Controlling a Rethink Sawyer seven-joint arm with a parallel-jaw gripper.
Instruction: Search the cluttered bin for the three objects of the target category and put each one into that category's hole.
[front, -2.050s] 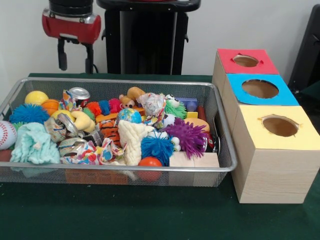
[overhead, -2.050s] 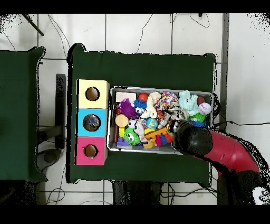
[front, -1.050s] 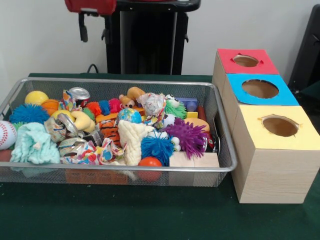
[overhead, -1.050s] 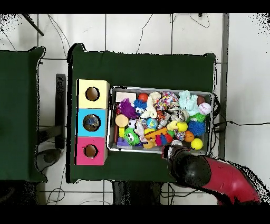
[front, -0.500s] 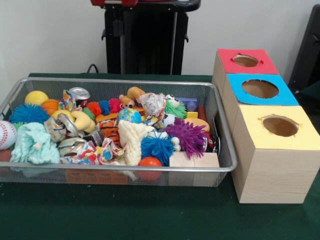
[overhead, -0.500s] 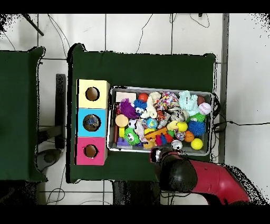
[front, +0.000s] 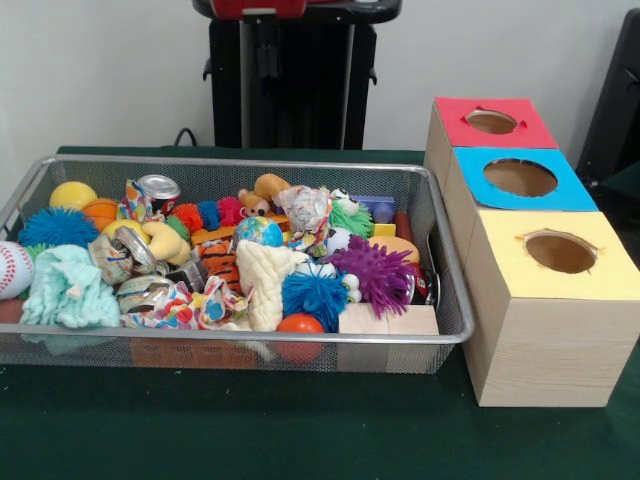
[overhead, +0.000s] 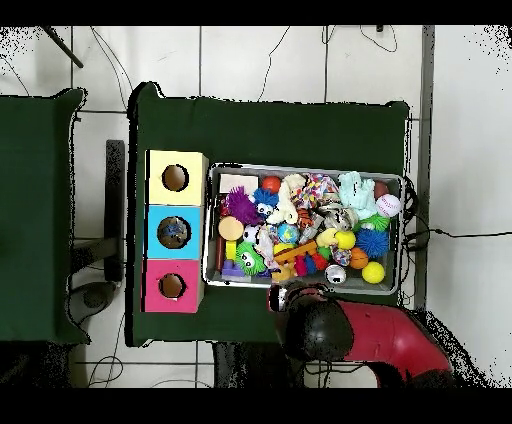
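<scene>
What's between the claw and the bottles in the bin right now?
Only the bin's robot-side wall. The arm sits outside the bin, not over it. One crumpled bottle lies on top of the clutter with nothing visible covering it, pressed against a yellow toy.

Red arm (overhead: 385, 335) with rounded black end; black pedestal (front: 295, 75).

We see a wire-mesh bin (front: 452, 300) crammed with toys — three wooden boxes (front: 545, 330) stand just beside it.
</scene>
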